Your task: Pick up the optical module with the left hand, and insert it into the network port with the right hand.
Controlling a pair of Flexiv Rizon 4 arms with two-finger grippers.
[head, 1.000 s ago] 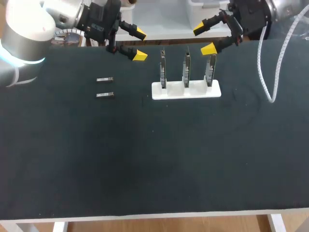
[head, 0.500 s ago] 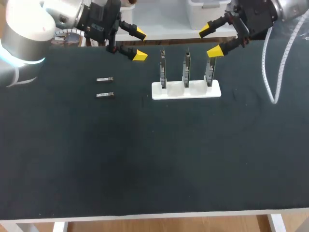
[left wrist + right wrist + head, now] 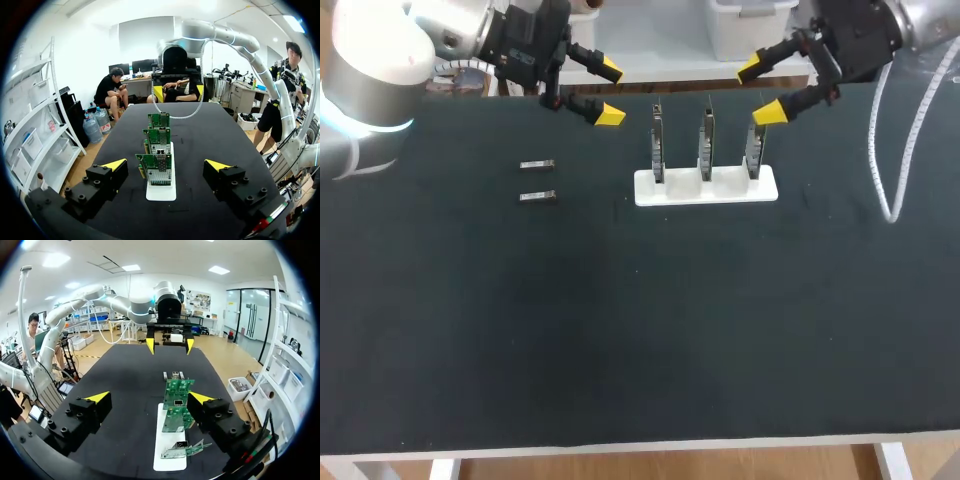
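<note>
The optical module (image 3: 536, 165) is lying at the frame's centre left on the table (image 3: 640, 330), long axis running left-right, down-left of the left gripper (image 3: 609, 92). That gripper is hanging nearer, fingers apart. The right gripper (image 3: 760, 90) is hovering, likewise apart, by the network port cards (image 3: 706, 150).

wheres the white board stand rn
In the head view the white stand sits far middle on the table, right of the optical modules, with the right gripper by its right end.

No legible text, numbers or signs anywhere. On the green circuit boards (image 3: 156, 167) standing in the white slotted holder (image 3: 161, 194), perhaps fine print, too small to read.
</note>
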